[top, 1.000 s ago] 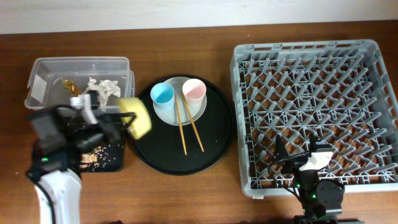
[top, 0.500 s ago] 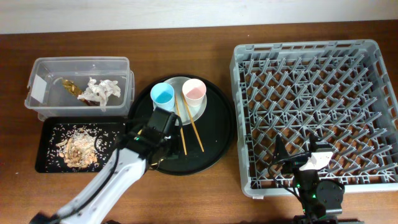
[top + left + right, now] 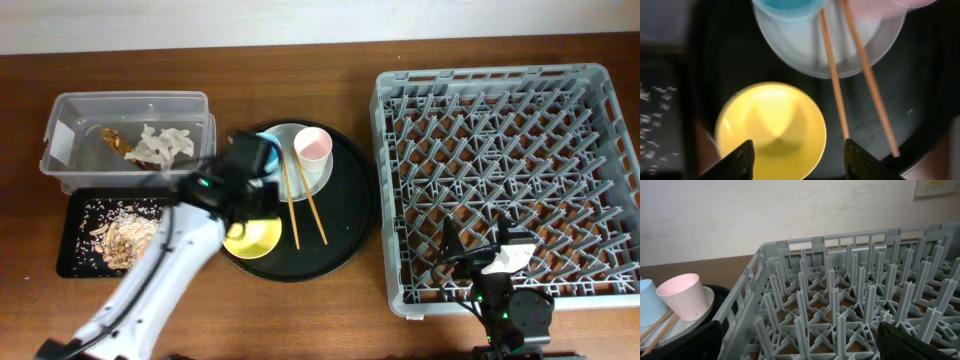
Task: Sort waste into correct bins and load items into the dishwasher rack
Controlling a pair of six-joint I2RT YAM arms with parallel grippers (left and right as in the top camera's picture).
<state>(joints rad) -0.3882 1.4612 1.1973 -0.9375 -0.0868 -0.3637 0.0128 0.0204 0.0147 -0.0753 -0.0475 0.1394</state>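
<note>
Item, left gripper [image 3: 799, 157]: fingers parted to about a middling gap, nothing pinched between them, poised over the round black tray [image 3: 345, 230]. Directly beneath it, yellow bowl [image 3: 771, 125], upright, mouth up, apparently empty, resting on that tray. Just ahead of the fingers, pair of wooden chopsticks [image 3: 850, 85], their far ends lying across a pale plate [image 3: 840, 45]; on the plate's far side, blue cup [image 3: 787, 5] and pink cup [image 3: 311, 146], side by side. To the gripper's left, shallow black tray [image 3: 66, 255] carrying beige food scraps [image 3: 125, 235]; beyond that, clear tub [image 3: 70, 110] with white tissue [image 3: 165, 143] and a gold-brown wrapper [image 3: 113, 138]. Well off to the gripper's right, grey dishwasher rack [image 3: 382, 200], no items in it. Right gripper [image 3: 800, 345]: spread wide, empty, parked at the rack's near edge. Step judged in hand: waste looks sorted, loading not yet begun. Next move calls for drawing the opening fingers clear of the bowl, leaving it on the round tray. Writing: none legible; the tub's white label [image 3: 58, 140] looks blank, and a wall plate [image 3: 935, 186] may bear print, too small to read.
</note>
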